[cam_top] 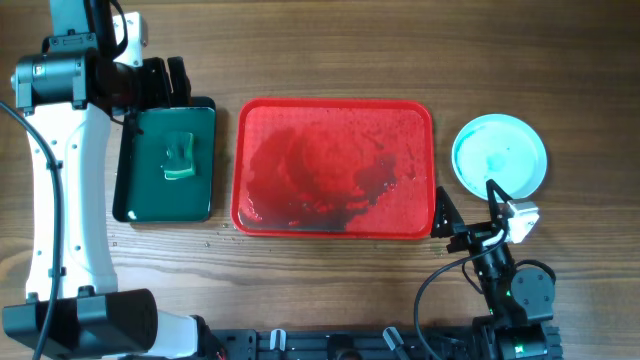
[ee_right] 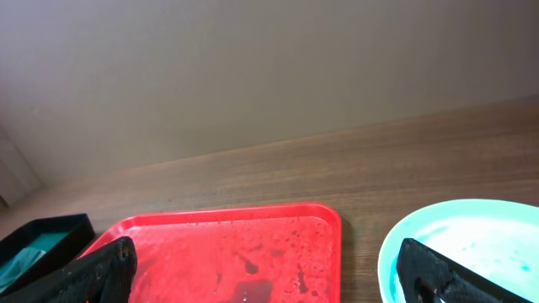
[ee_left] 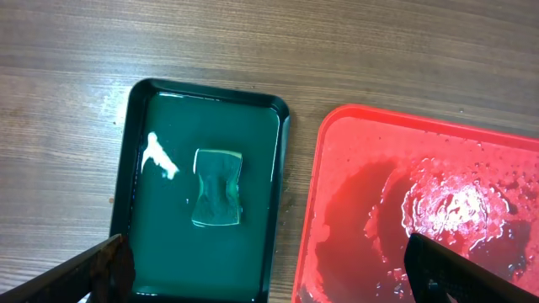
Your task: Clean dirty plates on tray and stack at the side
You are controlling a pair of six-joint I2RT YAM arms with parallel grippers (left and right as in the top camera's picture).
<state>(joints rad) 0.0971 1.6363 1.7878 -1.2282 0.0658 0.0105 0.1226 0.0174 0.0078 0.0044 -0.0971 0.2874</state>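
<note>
The left arm (cam_top: 62,190) has a long white shell with rounded edges, topped by black cylindrical joint housings (cam_top: 48,80); a thin black cable (cam_top: 18,115) runs along its side; its base (cam_top: 90,320) is a black block; the left pincer (cam_top: 165,80) is black, with flat tapered fingers (ee_left: 459,269), one of them tinged reddish-brown in the left wrist view. The right arm (cam_top: 525,290) is mostly black, with a white piece (cam_top: 523,213) near the wrist, a curling black cable (cam_top: 420,295) and a small green light (cam_top: 519,348); the right pincer (cam_top: 465,200) has matte black fingers (ee_right: 93,273).
</note>
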